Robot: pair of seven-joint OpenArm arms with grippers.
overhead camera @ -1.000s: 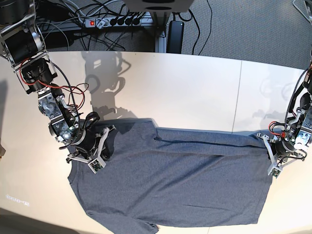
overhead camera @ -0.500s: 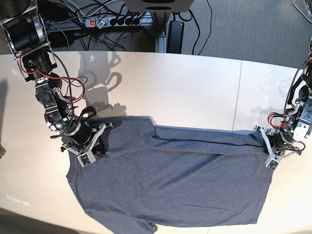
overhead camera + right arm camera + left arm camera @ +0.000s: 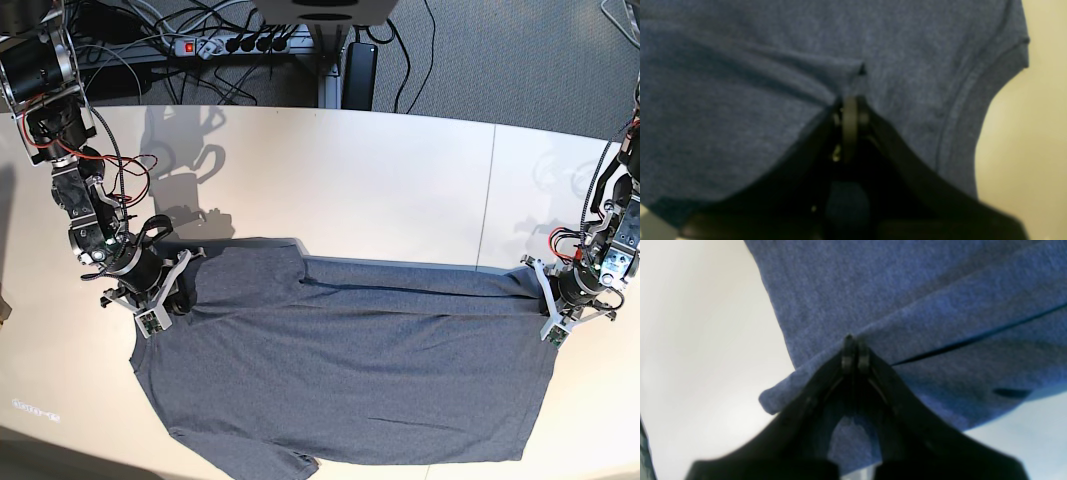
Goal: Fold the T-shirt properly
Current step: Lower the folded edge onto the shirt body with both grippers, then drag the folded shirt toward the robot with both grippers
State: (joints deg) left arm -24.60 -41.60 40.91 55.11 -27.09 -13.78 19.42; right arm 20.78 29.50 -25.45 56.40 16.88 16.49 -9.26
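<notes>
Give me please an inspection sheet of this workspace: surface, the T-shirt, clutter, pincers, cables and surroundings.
Surface: pale table, one seam line.
Job's things: T-shirt spread flat, plain side up, far edge folded over.
Clutter: nothing seen.
Pincers: left pincer shut on the T-shirt's folded edge; right pincer shut on the T-shirt near a sleeve.
Cables: red and black wires along the right arm; floor cables behind the table.
Surroundings: grey carpet, power strip.
</notes>
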